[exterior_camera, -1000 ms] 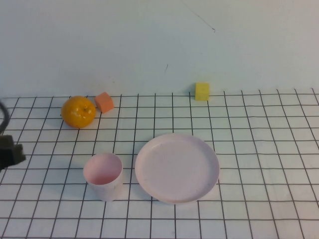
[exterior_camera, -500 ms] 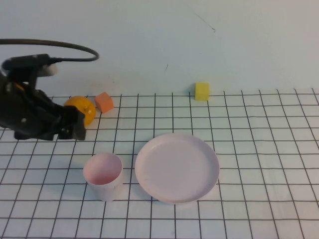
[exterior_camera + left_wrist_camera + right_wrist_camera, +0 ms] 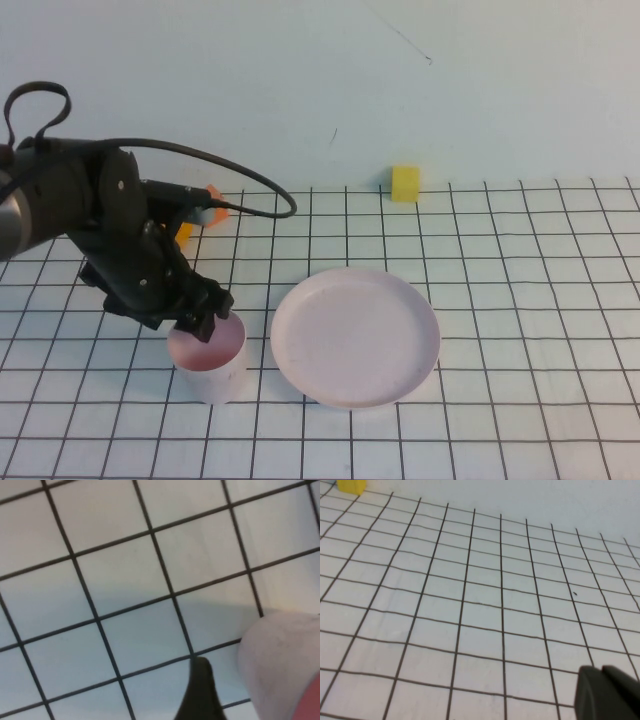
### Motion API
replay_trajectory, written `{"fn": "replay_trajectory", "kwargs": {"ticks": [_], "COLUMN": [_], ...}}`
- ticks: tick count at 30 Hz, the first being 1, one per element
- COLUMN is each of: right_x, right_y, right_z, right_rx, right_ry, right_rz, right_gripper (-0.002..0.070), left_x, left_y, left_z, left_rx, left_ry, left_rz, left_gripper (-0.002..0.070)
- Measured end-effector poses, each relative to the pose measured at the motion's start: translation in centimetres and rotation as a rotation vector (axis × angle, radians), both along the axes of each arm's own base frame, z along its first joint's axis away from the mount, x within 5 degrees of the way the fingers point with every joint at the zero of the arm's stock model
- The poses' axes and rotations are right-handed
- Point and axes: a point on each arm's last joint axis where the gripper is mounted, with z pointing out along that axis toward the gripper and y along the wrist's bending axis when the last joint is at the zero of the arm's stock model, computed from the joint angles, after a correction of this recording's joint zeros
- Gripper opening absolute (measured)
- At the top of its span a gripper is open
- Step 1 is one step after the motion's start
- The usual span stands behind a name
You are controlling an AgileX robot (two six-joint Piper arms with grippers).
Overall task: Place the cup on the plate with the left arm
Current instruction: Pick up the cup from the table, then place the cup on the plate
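High view: the left arm [image 3: 95,215] now reaches over the left part of the gridded table [image 3: 520,300], whereas half a second ago it sat farther back and to the left, and one second ago only a dark corner of it showed at the left edge. Its black cable [image 3: 245,185] loops out toward the plate side. The left gripper [image 3: 205,322] is positioned at the far rim of the cup [image 3: 208,357], partly covering the cup's mouth. From this view the gap between its fingers cannot be made out, and nothing shows the cup as gripped.

The cup stands upright on the table in the same spot as in both earlier frames, just beside the left edge of the plate [image 3: 355,336] and apart from it. The plate has not shifted either and lies bare.

An orange fruit [image 3: 183,233] and an orange block [image 3: 214,196], fully visible a second ago, are now mostly hidden behind the arm; only slivers of each show. A yellow block [image 3: 405,184] sits unchanged at the far edge of the grid.

Left wrist view: the pink wall of the cup [image 3: 280,665] sits close to the camera, with one dark fingertip [image 3: 200,690] beside it and not touching it. The second finger is not seen.

Right wrist view: a dark piece of the right gripper [image 3: 607,694] shows in the corner over bare grid, well away from the cup; its opening cannot be told. The yellow block [image 3: 351,485] appears at the far corner.
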Motion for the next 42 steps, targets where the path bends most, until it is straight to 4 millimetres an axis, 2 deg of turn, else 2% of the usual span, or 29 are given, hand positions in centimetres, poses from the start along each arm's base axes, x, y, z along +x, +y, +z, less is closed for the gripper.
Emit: {"fn": "replay_trajectory", "kwargs": {"ticks": [2,6,8,10,13,16,22,26,32,38,40,42], "right_x": [0.0,0.0,0.0,0.0,0.0,0.0,0.0,0.0,0.0,0.0,0.0,0.0], "right_y": [0.0,0.0,0.0,0.0,0.0,0.0,0.0,0.0,0.0,0.0,0.0,0.0], "right_z": [0.0,0.0,0.0,0.0,0.0,0.0,0.0,0.0,0.0,0.0,0.0,0.0], "right_rx": [0.000,0.000,0.000,0.000,0.000,0.000,0.000,0.000,0.000,0.000,0.000,0.000], "right_ry": [0.000,0.000,0.000,0.000,0.000,0.000,0.000,0.000,0.000,0.000,0.000,0.000], "right_rz": [0.000,0.000,0.000,0.000,0.000,0.000,0.000,0.000,0.000,0.000,0.000,0.000], "right_gripper": [-0.0002,-0.0002,-0.0002,-0.0002,-0.0002,-0.0002,-0.0002,-0.0002,-0.0002,-0.0002,-0.0002,-0.0002], "left_x": [0.2,0.4,0.3,0.3,0.4,0.4,-0.2,0.1,2.0,2.6,2.7,2.7], "left_y": [0.0,-0.1,-0.2,-0.4,-0.9,-2.3,-8.0,-11.1,-12.0,-12.2,-12.3,-12.3], "left_z": [-0.9,-1.6,-1.5,-1.2,-0.4,0.7,2.3,1.7,0.3,-1.1,-1.2,-1.2], "left_rx": [0.011,0.017,0.009,-0.002,-0.054,-0.132,-0.173,-0.199,-0.186,-0.170,-0.171,-0.172], "left_ry": [0.019,0.037,0.046,0.058,0.087,0.088,-0.039,-0.094,-0.101,-0.066,-0.067,-0.066], "left_rz": [-0.002,-0.007,-0.023,-0.045,-0.062,-0.103,-0.278,-0.282,-0.219,-0.191,-0.189,-0.185], "left_gripper": [0.0412,0.0130,0.0057,0.0026,0.0011,0.0009,0.0009,0.0009,0.0009,0.0016,0.0050,0.0121]}}
